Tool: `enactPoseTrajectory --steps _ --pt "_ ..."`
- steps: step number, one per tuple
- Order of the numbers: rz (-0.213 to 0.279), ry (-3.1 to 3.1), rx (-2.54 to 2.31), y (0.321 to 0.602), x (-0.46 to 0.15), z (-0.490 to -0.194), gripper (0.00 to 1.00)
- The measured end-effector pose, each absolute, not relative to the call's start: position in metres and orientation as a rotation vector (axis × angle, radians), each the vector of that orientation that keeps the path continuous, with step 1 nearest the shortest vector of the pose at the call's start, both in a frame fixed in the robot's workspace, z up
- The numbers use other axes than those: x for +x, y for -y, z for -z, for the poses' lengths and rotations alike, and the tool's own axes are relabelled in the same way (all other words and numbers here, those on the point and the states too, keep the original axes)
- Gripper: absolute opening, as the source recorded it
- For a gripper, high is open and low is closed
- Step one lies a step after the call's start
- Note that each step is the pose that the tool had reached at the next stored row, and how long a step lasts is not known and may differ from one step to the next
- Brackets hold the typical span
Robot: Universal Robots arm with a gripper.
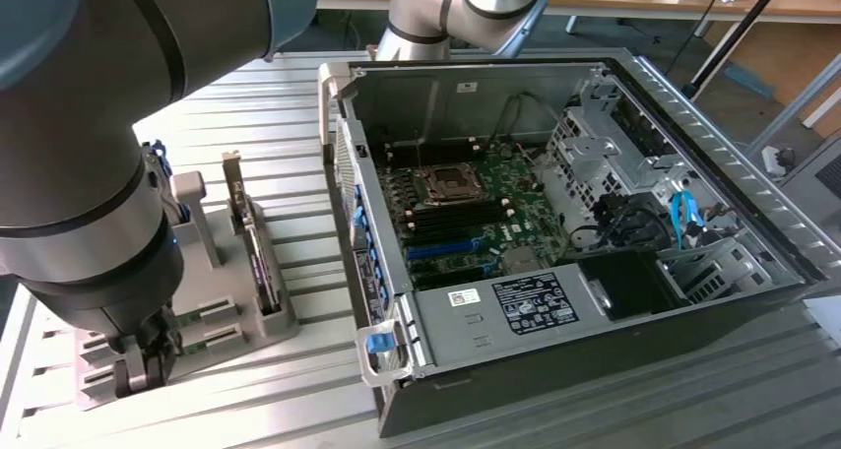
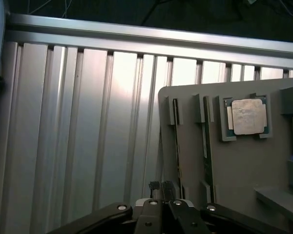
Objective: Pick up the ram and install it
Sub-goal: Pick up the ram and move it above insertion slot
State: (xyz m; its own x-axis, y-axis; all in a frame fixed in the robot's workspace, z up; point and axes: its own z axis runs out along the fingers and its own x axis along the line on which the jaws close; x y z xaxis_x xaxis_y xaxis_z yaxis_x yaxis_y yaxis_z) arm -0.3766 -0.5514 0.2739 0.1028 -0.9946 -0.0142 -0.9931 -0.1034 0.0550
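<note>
An open computer case [image 1: 447, 104] lies on the ribbed tabletop [image 1: 276, 99]. At the exterior view's left of the case sits a grey holder [image 1: 243, 336] with an upright dark card [image 1: 256, 262]. The arm's closed pincer [image 1: 138, 370] is down at the holder's corner away from the case.

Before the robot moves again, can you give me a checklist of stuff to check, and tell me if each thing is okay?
1. Gripper down at the grey holder: ok.
2. Gripper shut: ok.
3. First ram really pinched: cannot tell. The fingertips sit right by its near end, but the grip itself is not plain.
4. Second ram standing on edge in its own slot of the holder: ok.
5. Computer case open with the motherboard showing: ok.
6. Free place for the ram on the motherboard: cannot tell.
</note>
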Motion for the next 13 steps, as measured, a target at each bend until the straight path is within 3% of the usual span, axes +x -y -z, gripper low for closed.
enactPoseTrajectory --steps 13 --pt "0.073 2.041 2.345 0.548 -0.379 -0.248 0.11"
